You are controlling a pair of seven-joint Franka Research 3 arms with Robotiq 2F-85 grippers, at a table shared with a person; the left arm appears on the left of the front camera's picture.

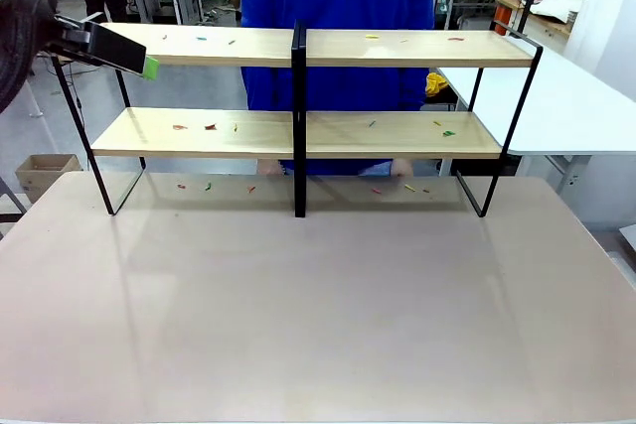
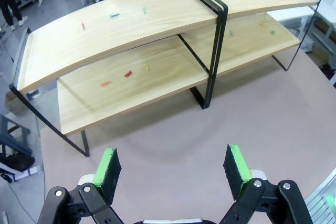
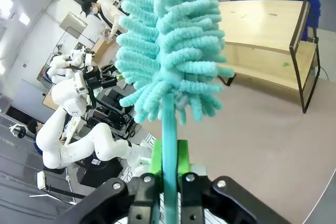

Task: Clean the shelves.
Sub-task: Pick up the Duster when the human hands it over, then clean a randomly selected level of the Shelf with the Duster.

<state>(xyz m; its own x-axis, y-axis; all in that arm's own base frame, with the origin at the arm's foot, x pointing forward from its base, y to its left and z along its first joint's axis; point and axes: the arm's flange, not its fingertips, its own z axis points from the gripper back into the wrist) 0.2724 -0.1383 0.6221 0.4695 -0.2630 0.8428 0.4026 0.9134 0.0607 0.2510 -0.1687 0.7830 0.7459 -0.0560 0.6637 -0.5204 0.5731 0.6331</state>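
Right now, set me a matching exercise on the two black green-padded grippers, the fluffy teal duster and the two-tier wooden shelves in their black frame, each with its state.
1. left gripper
2. right gripper
3. fluffy teal duster
4. two-tier wooden shelves

A. dotted with small coloured scraps
B. open, holding nothing
C. shut on a tool
D. held by its thin handle

Pairs: 1-B, 2-C, 3-D, 4-A.

Left tool [image 2: 172, 169]: black linkage with silver pivot screws, tipped by two green pads [image 2: 109, 167]. Right tool [image 3: 169, 157]: the same black links, silver screws and green pads. Person [image 1: 338, 7] behind the shelves [image 1: 397, 47]: blue top with a front zip.
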